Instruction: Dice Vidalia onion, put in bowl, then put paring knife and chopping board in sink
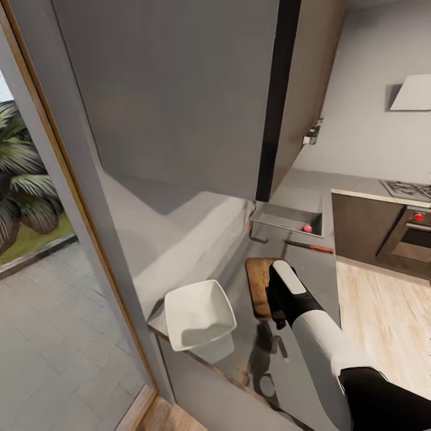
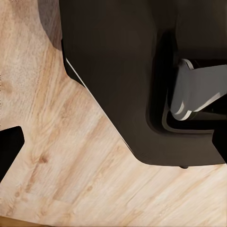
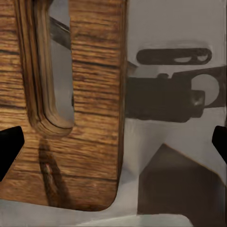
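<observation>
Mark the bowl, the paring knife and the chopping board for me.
bowl (image 1: pixel 197 312): head view, on its white inner floor.
paring knife (image 1: pixel 321 248): head view, on the red handle.
chopping board (image 3: pixel 94 94): right wrist view, on the wood beside the handle slot.

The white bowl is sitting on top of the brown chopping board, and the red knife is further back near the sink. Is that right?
Not quite. In the head view the bowl sits on the grey countertop beside the chopping board, not on it. The knife does lie further back, near the sink.

Soft even daylight; glossy countertop (image 1: pixel 311 263) reflections; slight render blur.
</observation>
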### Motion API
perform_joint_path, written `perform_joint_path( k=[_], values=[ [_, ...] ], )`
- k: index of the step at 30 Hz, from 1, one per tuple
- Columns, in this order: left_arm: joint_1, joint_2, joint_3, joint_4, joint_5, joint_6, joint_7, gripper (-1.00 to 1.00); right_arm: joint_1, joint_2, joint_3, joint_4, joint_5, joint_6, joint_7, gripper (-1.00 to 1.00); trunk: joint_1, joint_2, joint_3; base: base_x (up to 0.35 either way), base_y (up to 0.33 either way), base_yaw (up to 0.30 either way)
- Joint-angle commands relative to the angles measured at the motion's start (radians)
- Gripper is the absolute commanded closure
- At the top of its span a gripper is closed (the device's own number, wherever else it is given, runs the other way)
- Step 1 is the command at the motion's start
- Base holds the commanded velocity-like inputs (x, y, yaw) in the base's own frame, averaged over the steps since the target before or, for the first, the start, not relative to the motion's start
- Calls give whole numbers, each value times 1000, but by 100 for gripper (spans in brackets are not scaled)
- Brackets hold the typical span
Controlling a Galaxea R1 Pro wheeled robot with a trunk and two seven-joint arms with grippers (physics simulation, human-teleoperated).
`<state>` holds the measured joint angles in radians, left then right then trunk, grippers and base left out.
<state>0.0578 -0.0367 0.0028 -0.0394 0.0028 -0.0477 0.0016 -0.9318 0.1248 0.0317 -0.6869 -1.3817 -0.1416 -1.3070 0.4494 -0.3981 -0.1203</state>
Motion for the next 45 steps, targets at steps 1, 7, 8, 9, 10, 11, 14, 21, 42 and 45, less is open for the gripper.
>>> perform_joint_path(
  k=[1, 7, 8, 9, 10, 11, 14, 21, 42, 45],
  values=[
    [0, 0, 0, -2, 0, -1, 0, -100, -1, -1, 3, 0, -5, -10, -2, -100, 1, -2, -2, 0, 0, -149],
    [0, -2, 0, -2, 0, -1, 0, -100, -1, -1, 2, 0, -5, -10, -2, -100, 1, -2, -2, 0, 0, -140],
    [0, -3, 0, -2, 0, -1, 0, -100, -1, -1, 2, 0, -5, -10, -2, -100, 1, -2, -2, 0, 0, -50],
    [0, -4, 0, -2, 0, -1, 0, -100, -1, -1, 2, 0, -5, -10, -2, -100, 1, -2, -2, 0, 0, -37],
    [0, -4, 0, -2, 0, -1, 0, -100, -1, -1, 2, 0, -5, -10, -2, -100, 1, -2, -2, 0, 0, -53],
    [0, -4, 0, -2, 0, -1, 0, -100, -1, -1, 2, 0, -5, -10, -2, -100, 1, -2, -2, 0, 0, -83],
    [0, -4, 0, -2, 0, -1, 0, -100, -1, -1, 2, 0, -5, -10, -2, -100, 1, -2, -2, 0, 0, -178],
    [0, -5, 0, -1, 0, -1, 0, -100, -1, -1, 3, 0, -5, -10, 0, -100, 1, -2, -2, 0, 0, -109],
    [0, -5, 0, -2, 0, -1, 0, -100, -1, -1, 4, 0, -5, -10, 1, -100, 1, -2, -15, 0, 0, -1],
    [0, -5, 0, -2, 0, -1, 0, -100, -1, -1, 4, 0, -5, -10, 1, -100, 1, -2, -17, 0, 0, 0]
  ],
)
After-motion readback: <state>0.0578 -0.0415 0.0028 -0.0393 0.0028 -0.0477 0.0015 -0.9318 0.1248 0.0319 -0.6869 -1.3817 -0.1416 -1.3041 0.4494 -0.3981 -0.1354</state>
